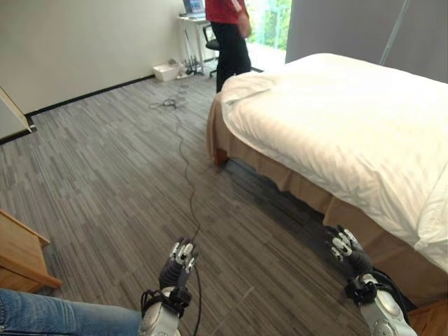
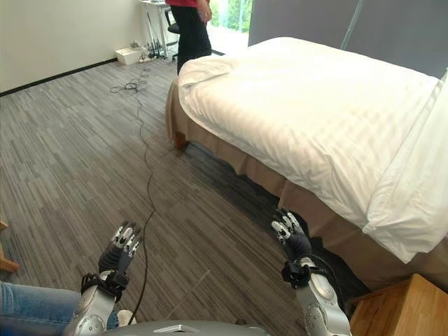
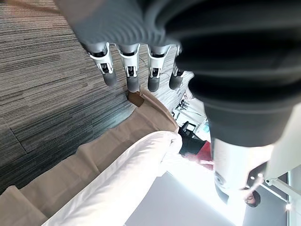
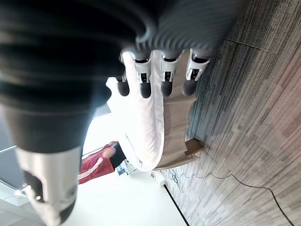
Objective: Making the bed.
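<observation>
The bed [image 1: 350,119] fills the right side, its white duvet spread over the top and down the near side above a tan bed skirt [image 1: 294,178]. A thick white fold of bedding [image 2: 413,189] hangs over the near edge at the far right. My left hand [image 1: 178,262] hovers low over the carpet, well left of the bed, its fingers [image 3: 129,70] straight and holding nothing. Close to the bed skirt, my right hand [image 1: 346,248] is also open, with its fingers [image 4: 167,75] extended and empty.
A person in a red top [image 1: 227,35] stands at the bed's far corner near a desk [image 1: 192,17]. A white box [image 1: 166,71] sits by the wall. Wooden furniture [image 1: 17,255] is at lower left, a wooden nightstand [image 2: 399,308] at lower right. A jeans-clad leg [image 1: 56,311] shows at bottom left.
</observation>
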{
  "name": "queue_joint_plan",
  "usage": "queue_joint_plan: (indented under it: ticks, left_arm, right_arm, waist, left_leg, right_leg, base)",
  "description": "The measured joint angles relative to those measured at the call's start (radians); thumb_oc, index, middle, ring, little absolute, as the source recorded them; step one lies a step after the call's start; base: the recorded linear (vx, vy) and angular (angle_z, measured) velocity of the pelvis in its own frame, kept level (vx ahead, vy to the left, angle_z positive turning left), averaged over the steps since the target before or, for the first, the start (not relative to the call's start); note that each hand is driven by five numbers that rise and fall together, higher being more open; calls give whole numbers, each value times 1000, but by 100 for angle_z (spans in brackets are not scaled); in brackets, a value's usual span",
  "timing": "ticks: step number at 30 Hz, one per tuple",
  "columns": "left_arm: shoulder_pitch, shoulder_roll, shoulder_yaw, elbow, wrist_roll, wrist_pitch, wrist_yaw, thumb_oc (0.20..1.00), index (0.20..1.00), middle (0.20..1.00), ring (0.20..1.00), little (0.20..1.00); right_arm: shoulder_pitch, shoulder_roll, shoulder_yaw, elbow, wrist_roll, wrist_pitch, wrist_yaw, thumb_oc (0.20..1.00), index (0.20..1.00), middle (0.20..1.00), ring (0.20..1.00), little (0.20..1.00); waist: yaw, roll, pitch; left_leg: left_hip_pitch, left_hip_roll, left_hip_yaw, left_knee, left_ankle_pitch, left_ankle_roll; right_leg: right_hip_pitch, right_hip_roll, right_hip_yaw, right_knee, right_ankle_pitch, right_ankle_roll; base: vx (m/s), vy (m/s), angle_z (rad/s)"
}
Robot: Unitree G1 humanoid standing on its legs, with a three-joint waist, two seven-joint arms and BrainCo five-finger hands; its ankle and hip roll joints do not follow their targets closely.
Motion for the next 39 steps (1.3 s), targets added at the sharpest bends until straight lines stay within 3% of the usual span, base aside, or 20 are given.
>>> queue_joint_plan:
  ticks: [28,32,39]
  left_arm:
    - [-6,0,-9,0,-2,-1,21,1000,1000,1000,1000,1000]
    - [-101,83,-15,-112,268,26,176,1000,1000,1000,1000,1000]
    - [-157,95,-6,-148,274,21,185,1000,1000,1000,1000,1000]
  right_arm:
    - [0,14,6,0,57,0,-18,1000,1000,1000,1000,1000]
    - [-55,-59,10,-170,-278,21,-169,1000,1000,1000,1000,1000]
    - [-85,-70,-2,-200,-338,8,-182,1000,1000,1000,1000,1000]
  waist:
    - [1,-1,3]
    - [-18,4,2]
    - [-27,2,0]
  left_leg:
    - [1,1,0,0,-1,-1]
    - [-39,6,31,0,4,-2]
    - [-21,17,69,1,-3,-13]
  right_leg:
    - [3,0,3,0,0,0]
    - [-37,-12,-45,0,5,6]
    - [-37,-5,-40,0,9,2]
  base:
    - [0,0,0]
    - [30,9,1]
    - [58,-7,-17]
